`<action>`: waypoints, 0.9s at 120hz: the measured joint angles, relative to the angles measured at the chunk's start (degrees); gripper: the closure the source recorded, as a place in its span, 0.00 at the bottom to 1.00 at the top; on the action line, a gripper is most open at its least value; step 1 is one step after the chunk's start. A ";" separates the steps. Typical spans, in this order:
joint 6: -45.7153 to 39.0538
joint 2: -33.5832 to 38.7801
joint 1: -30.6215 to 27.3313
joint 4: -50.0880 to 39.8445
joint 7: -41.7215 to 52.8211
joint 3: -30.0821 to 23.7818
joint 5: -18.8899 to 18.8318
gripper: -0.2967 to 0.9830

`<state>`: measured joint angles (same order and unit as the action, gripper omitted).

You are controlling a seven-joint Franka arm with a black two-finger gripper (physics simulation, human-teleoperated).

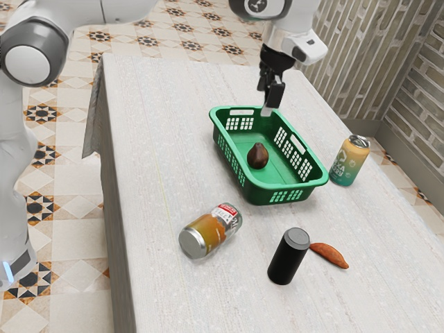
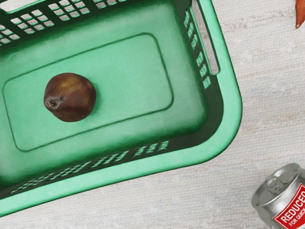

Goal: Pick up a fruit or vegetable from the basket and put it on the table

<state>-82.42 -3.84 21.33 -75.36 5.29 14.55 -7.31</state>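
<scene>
One brown, pear-shaped fruit (image 2: 70,97): inside green plastic basket (image 2: 232,100)
Black two-finger gripper (image 1: 266,101): above basket, fingers apart, empty

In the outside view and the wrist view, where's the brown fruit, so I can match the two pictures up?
Exterior view: the brown fruit is a little to the exterior view's right of the middle, inside the green basket.
Wrist view: it is on the basket's floor, within the grooved outline, towards the end farther from the can.
Shared landmark: the red-labelled can, outside the basket.
</scene>
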 joint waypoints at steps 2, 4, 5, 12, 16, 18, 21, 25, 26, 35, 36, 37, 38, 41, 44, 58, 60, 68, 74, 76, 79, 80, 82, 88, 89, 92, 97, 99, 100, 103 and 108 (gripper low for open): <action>-0.02 -0.10 -0.09 -0.02 -0.16 0.03 0.20 0.23; -0.04 -0.25 -0.13 -0.06 -0.33 0.06 0.38 0.23; -0.05 -0.32 -0.13 -0.09 -0.41 0.07 0.46 0.23; -0.12 -1.59 -0.45 -0.16 -0.94 0.14 1.84 0.23; -0.16 -2.56 -1.38 -0.16 -1.23 0.16 2.96 0.23; -0.19 -2.95 -1.98 -0.17 -1.37 0.17 3.43 0.23; -0.22 -3.35 -2.86 -0.17 -1.56 0.19 4.01 0.23; -0.25 -3.66 -3.79 -0.13 -1.82 0.21 4.60 0.23; -0.26 -3.71 -3.96 -0.13 -1.91 0.21 4.73 0.23; -0.33 -4.13 -5.42 -0.18 -2.65 0.21 5.64 0.23; -0.34 -4.17 -5.65 -0.24 -2.73 0.21 5.72 0.23; -0.34 -4.20 -5.87 -0.29 -2.81 0.21 5.79 0.23; -0.35 -4.22 -6.09 -0.36 -2.88 0.21 5.86 0.23; -0.37 -4.30 -6.67 -0.54 -3.11 0.22 6.08 0.23; -0.39 -4.54 -7.21 -0.64 -3.32 0.22 6.43 0.23; -1.12 -6.31 -8.48 -1.21 -4.21 0.15 8.21 0.23; -1.28 -6.59 -8.53 -1.41 -4.32 0.15 8.51 0.23; -2.21 -7.37 -9.04 -2.96 -4.73 0.13 9.91 0.23; -3.04 -7.86 -9.70 -3.82 -5.00 0.13 10.71 0.23; -3.29 -8.05 -9.94 -3.97 -5.08 0.12 10.98 0.23; -3.62 -8.30 -10.37 -4.13 -5.20 0.12 11.43 0.23; -3.72 -8.38 -10.51 -4.16 -5.24 0.13 11.57 0.23; -3.91 -8.54 -10.76 -4.22 -5.32 0.15 11.82 0.23; -4.53 -9.27 -11.60 -4.32 -5.52 0.19 12.39 0.23; -4.66 -9.47 -11.71 -4.32 -5.55 0.19 12.47 0.23; -5.04 -10.07 -12.13 -4.35 -5.64 0.17 12.72 0.23; -5.57 -10.86 -12.64 -4.37 -5.77 0.15 13.16 0.23; -5.81 -11.14 -12.75 -4.37 -5.82 0.14 13.31 0.23; -5.92 -11.26 -12.79 -4.38 -5.85 0.14 13.38 0.23; -6.25 -11.60 -12.87 -4.38 -5.92 0.14 13.55 0.23; -6.80 -12.01 -12.93 -4.38 -6.04 0.12 13.78 0.23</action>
<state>-89.22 -15.85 8.40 -79.74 -0.75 14.67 6.47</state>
